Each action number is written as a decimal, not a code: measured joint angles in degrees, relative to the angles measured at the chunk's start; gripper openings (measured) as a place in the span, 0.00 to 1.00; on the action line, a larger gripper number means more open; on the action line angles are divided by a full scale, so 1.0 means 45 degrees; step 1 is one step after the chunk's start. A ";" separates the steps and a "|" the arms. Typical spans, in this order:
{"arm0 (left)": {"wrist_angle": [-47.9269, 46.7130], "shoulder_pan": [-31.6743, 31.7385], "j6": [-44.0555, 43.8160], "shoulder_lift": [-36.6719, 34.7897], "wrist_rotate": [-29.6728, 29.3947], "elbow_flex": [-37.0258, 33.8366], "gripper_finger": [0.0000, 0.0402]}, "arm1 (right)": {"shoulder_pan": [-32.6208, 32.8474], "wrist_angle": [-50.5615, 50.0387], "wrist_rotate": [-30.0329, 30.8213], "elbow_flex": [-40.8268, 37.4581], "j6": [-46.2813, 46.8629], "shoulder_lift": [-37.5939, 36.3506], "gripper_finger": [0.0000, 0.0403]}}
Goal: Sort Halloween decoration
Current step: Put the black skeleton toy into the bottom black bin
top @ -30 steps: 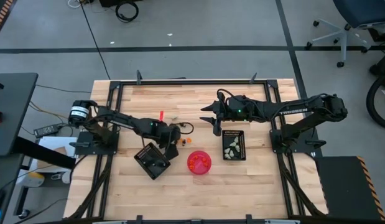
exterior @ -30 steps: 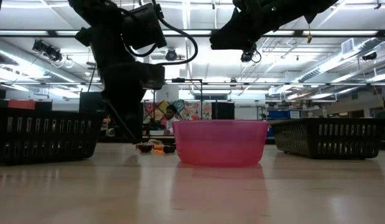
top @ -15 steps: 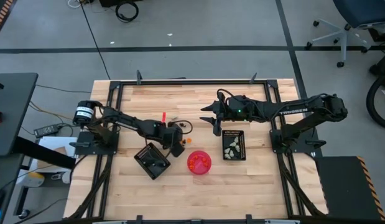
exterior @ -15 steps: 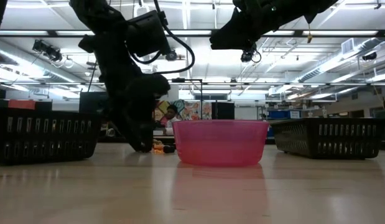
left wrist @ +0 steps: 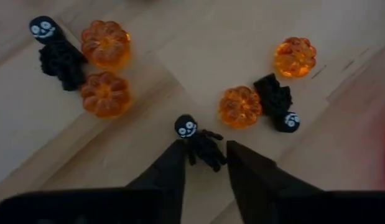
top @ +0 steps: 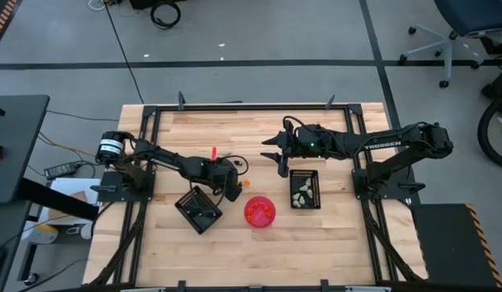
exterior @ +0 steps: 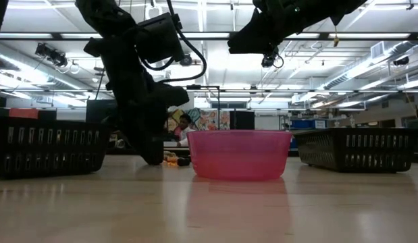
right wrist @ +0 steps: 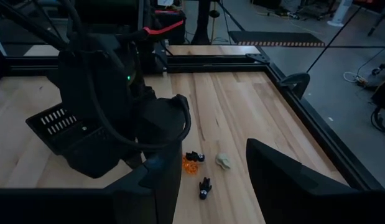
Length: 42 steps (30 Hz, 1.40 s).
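We see the left gripper (left wrist: 204,163) narrowly straddling a black skeleton figure (left wrist: 200,142) among orange pumpkins (left wrist: 239,107); the right gripper (top: 281,156) hangs wide apart.

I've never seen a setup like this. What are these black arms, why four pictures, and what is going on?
Two robot arms work at a wooden table. One camera looks down from above, one sits at table level, and one rides on each wrist. On the table are a pink bowl, two black trays, and tiny Halloween pieces. The left wrist camera shows orange pumpkins and black skeleton figures. The left gripper is low over them, its fingers on either side of one skeleton, not clearly pinching it yet. The right gripper waits above the table, open and empty.
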 joint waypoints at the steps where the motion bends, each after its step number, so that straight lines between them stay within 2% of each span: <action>1: -0.0012 0.0000 -0.0020 0.0000 -0.0040 -0.0007 0.23 | 0.0000 -0.0004 0.0004 0.0000 0.0001 -0.0001 0.45; 5: -0.0007 0.0010 0.0061 -0.0007 -0.0075 -0.0011 0.07 | 0.0000 0.0000 0.0002 0.0000 0.0001 0.0000 0.45; 7: 0.0008 0.0010 0.0159 -0.0010 -0.0051 -0.0011 0.02 | 0.0000 -0.0005 0.0004 0.0000 0.0001 0.0000 0.45; 19: -0.0212 0.0348 0.2704 -0.0692 0.1734 -0.0060 0.00 | 0.0000 -0.0002 0.0001 0.0000 0.0057 -0.0001 0.45; 25: -0.0775 0.0379 0.4091 -0.1322 0.2111 -0.0050 0.00 | 0.0033 -0.0021 -0.0282 0.0000 0.0147 -0.0001 0.45; 30: -0.1178 0.0113 0.5452 -0.2158 0.3664 -0.0050 0.00 | 0.0078 -0.0087 -0.0327 0.0000 0.0132 -0.0001 0.45; 38: -0.2249 -0.0854 0.7139 -0.3742 0.6970 -0.0014 0.00 | 0.0073 -0.0132 -0.0327 0.0000 -0.0306 -0.0001 0.45; 42: -0.4248 -0.1569 0.7874 -0.3589 0.7130 -0.0049 0.00 | 0.0073 -0.0097 -0.0327 0.0000 -0.0334 -0.0001 0.45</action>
